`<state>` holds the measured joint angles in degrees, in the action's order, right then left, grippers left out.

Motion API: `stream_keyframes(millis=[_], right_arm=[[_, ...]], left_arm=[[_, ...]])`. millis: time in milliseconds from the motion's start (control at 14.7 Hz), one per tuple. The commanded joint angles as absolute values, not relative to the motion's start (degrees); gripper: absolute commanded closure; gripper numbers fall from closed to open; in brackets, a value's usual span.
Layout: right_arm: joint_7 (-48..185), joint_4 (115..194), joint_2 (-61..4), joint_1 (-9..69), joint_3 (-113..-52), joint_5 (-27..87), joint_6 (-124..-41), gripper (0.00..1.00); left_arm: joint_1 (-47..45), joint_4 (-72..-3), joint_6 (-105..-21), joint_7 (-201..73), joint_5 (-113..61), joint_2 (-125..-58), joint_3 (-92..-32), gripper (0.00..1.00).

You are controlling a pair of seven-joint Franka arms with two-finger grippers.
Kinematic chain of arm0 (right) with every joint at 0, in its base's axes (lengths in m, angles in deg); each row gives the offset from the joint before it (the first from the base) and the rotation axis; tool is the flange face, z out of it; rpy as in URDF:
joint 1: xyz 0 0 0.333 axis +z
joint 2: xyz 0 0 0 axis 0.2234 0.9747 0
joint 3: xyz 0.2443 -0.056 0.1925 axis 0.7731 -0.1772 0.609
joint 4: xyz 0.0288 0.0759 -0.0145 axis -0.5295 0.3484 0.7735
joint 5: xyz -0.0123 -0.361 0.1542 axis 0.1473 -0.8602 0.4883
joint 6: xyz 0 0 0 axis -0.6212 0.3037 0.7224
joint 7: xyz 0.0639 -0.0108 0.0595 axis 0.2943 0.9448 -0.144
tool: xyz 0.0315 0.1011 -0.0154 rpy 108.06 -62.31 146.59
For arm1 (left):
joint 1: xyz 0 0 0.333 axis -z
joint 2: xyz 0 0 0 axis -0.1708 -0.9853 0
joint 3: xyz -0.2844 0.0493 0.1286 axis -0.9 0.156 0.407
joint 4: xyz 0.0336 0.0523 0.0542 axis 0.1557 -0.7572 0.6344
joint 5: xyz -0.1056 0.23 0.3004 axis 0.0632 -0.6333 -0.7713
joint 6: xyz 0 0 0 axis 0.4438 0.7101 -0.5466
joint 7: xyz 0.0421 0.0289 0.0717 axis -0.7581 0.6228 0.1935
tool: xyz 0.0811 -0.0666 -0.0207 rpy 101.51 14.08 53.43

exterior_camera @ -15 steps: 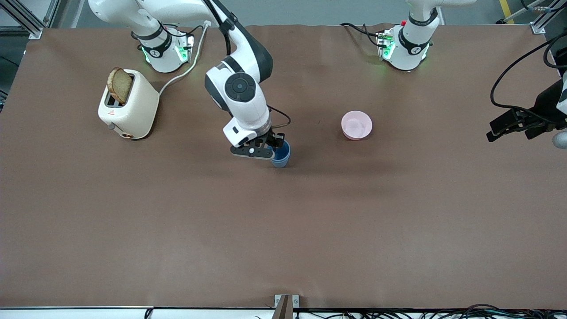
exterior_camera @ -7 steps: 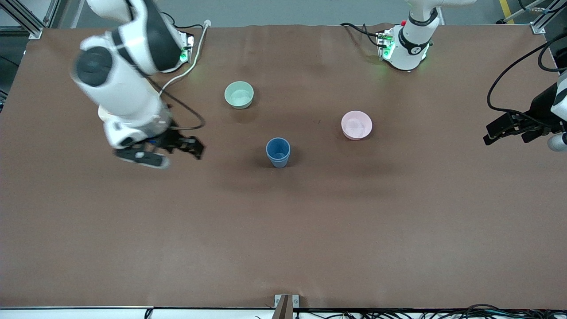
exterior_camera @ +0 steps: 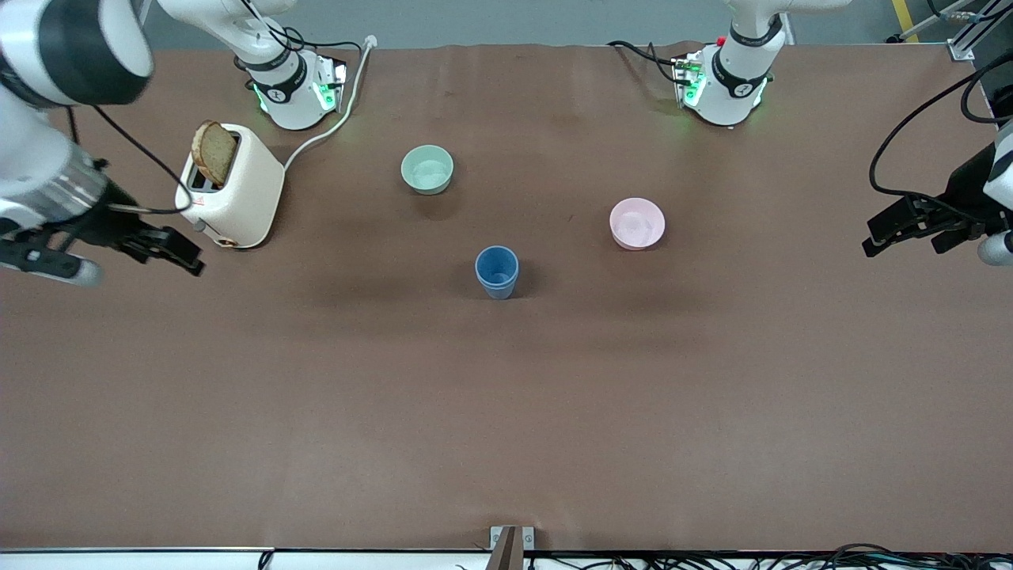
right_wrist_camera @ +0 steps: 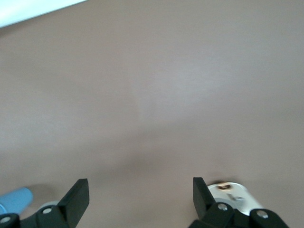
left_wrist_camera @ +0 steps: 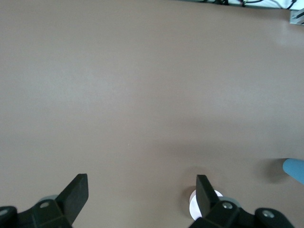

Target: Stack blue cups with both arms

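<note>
Front view showed your blue cups (exterior_camera: 497, 271) nested, so both the left gripper (exterior_camera: 918, 224) and right gripper (exterior_camera: 119, 257) hung wide-fingered, empty, well apart from them.

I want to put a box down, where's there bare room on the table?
The whole stretch of table nearer the camera than the blue cup is bare. Crowded: the band holding the toaster, green bowl, pink bowl and cup. Right gripper and left gripper, both open, hang over the ends.

Even overhead light, soft shadows; motion blur on right arm (exterior_camera: 55, 95).
</note>
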<state>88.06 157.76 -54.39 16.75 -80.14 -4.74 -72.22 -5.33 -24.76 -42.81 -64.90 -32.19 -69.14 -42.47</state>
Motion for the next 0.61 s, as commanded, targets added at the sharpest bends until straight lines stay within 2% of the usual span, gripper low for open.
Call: stream_keyframes(millis=[0, 408, 545], right_arm=[[82.2, 152.8, -55.8, 11.9, -78.8, -5.7, -65.2, 0.00], [76.4, 137.2, -52.8, 8.4, -78.8, -6.2, -51.1, 0.00], [76.1, 134.5, -51.6, 7.8, -78.8, -6.1, -47.6, 0.00]], left_arm=[[-6.0, -23.5, -41.1, -65.0, -33.2, -68.5, -43.0, 0.00], [-6.0, -22.1, -39.4, -65.3, -33.4, -68.9, -42.8, 0.00], [-5.9, -22.1, -39.4, -65.4, -33.4, -68.9, -42.8, 0.00]])
